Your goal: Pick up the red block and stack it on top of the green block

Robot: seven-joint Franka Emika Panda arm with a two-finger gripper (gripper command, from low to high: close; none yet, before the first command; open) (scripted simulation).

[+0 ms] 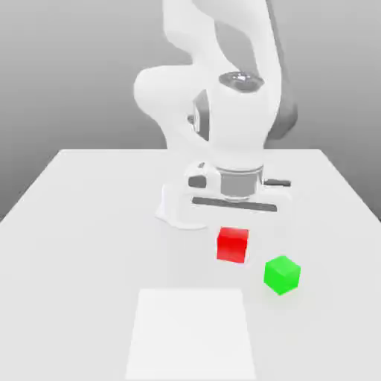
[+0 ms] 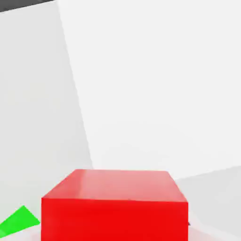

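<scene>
On the white surface, the scene reads as follows from the exterior view's left to its right.

1. A paler rectangular patch occupies the near centre of the surface, towards the lower edge of the exterior view.

2. The arm stands at the far centre. Its upper links descend from the top of the exterior view and fold forward, so that the wrist housing hangs upright above the surface with the hand pointing straight down. The flat hand body sits level, its long side running across the view.

3. The claw lies directly below the hand body. Its fingers are drawn together on the red block, which sits immediately under the hand, clear of the paler patch. In the hand view the red block appears close to the camera, top face and one side face visible.

4. The green block rests on the surface near the red block, on the exterior view's right and nearer the camera. The two blocks are apart, not touching. A corner of the green block shows beside the red block in the hand view.
</scene>
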